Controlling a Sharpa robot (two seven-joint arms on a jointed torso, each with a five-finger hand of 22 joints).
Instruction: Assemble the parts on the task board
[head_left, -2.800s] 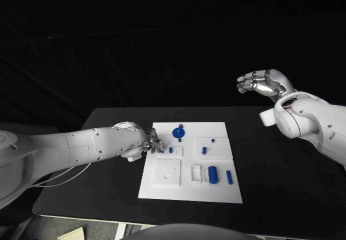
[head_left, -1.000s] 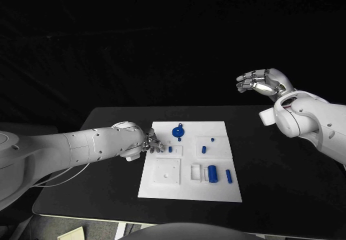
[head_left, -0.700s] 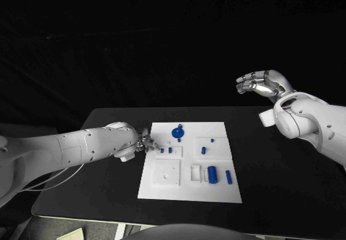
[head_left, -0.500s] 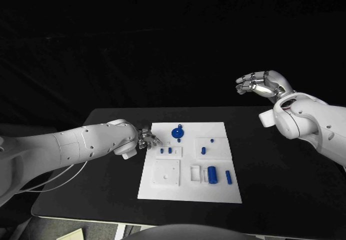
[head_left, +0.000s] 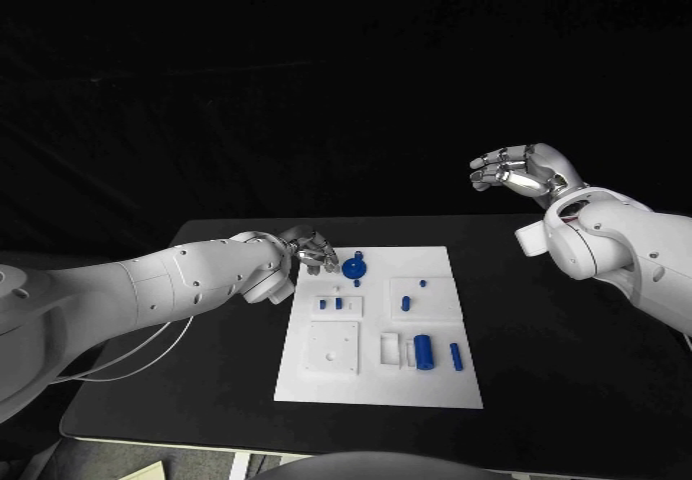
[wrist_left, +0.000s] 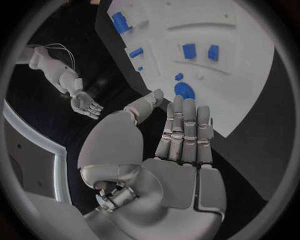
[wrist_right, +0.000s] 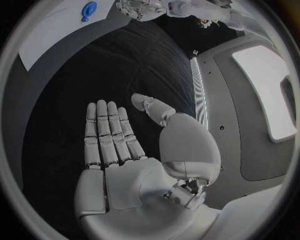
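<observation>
Roughly midway, judging by the task board (head_left: 378, 325).
Two small blue pegs (head_left: 330, 302) stand in a pocket; the round blue disc (head_left: 355, 266), a cylinder (head_left: 424, 350) and a bar (head_left: 456, 356) lie loose. Left hand (head_left: 309, 249) hovers near the disc, empty and spread; right hand (head_left: 522, 172) raised, empty.

White task board (head_left: 378, 385) flat mid-table; small blue parts (head_left: 424, 350) scattered on it.

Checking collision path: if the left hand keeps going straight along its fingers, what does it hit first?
Probably the round blue part on the white task board: in the left wrist view the left hand points its fingers straight at it. Its height above the board is unclear.
</observation>
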